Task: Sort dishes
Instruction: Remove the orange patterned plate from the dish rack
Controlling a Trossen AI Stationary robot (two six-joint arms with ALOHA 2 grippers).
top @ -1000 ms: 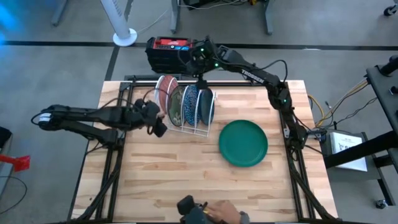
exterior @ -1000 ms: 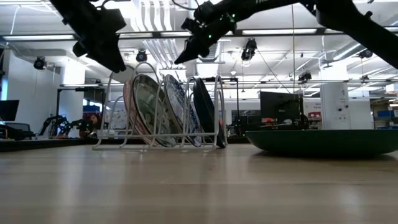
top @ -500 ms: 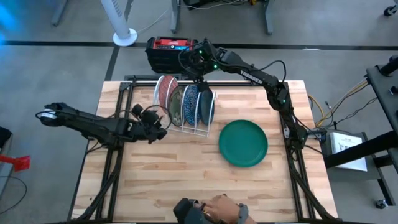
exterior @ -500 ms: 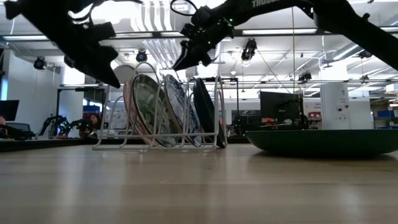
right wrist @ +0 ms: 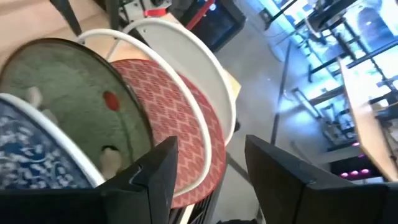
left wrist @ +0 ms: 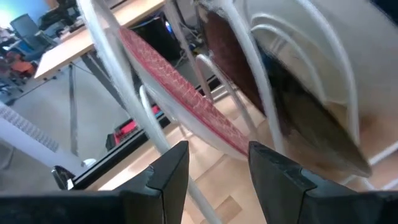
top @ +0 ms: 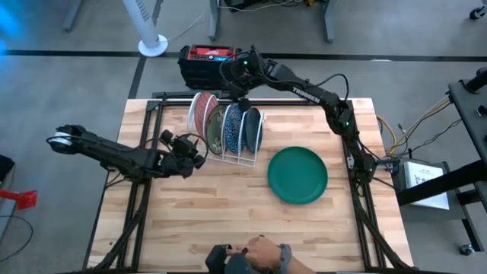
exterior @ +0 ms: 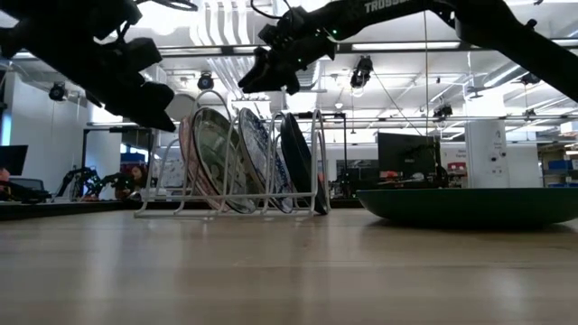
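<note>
From above, a white wire rack (top: pixel 227 131) near the table's (top: pixel 190 221) far edge holds upright plates: a red patterned plate (top: pixel 199 112), a greenish plate (top: pixel 218 126) and blue patterned plates (top: pixel 242 128). A plain dark green plate (top: pixel 297 175) lies flat toward the right edge. The right gripper (top: pixel 242 74) hangs over the rack's far end; the left gripper (top: pixel 190 154) sits just beside its left side.

At table height, the right gripper (exterior: pixel 256 76) hovers above the rack, touching nothing.

The left wrist view shows the left fingers (left wrist: pixel 169 172) apart, empty.

The right wrist view shows the right fingers (right wrist: pixel 160 175) apart, empty, over the red plate.
</note>
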